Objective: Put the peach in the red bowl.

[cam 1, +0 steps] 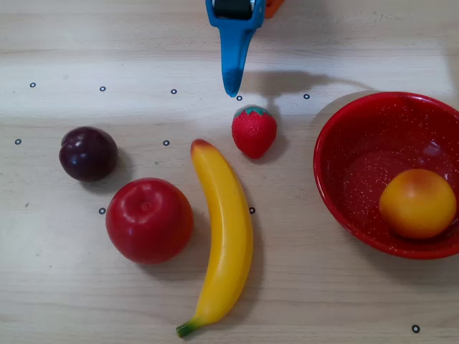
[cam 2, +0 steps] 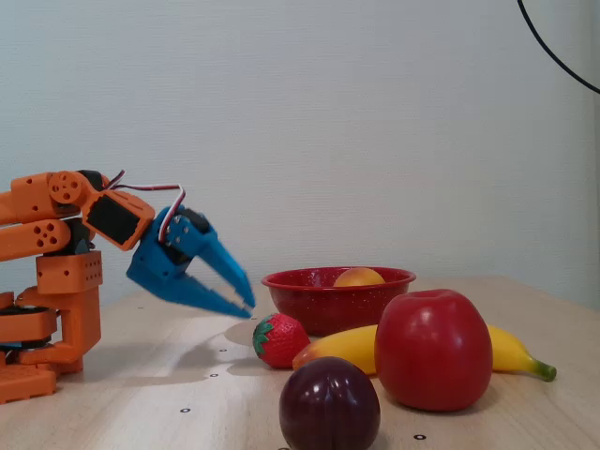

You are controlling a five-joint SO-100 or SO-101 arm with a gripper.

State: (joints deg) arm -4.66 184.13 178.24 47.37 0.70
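Note:
The peach (cam 1: 417,203) lies inside the red bowl (cam 1: 344,154) at the right of the overhead view, resting against the bowl's lower right side. In the fixed view only the peach's top (cam 2: 359,277) peeks over the red bowl's rim (cam 2: 309,281). My blue gripper (cam 2: 246,307) hangs low over the table, left of the bowl, closed with nothing between its fingers. From above, the gripper (cam 1: 231,89) points down toward the strawberry, well clear of the bowl.
A strawberry (cam 1: 254,131) lies just below the gripper tips. A banana (cam 1: 225,236), a red apple (cam 1: 149,220) and a dark plum (cam 1: 88,153) sit to the left. The orange arm base (cam 2: 52,319) stands at the fixed view's left.

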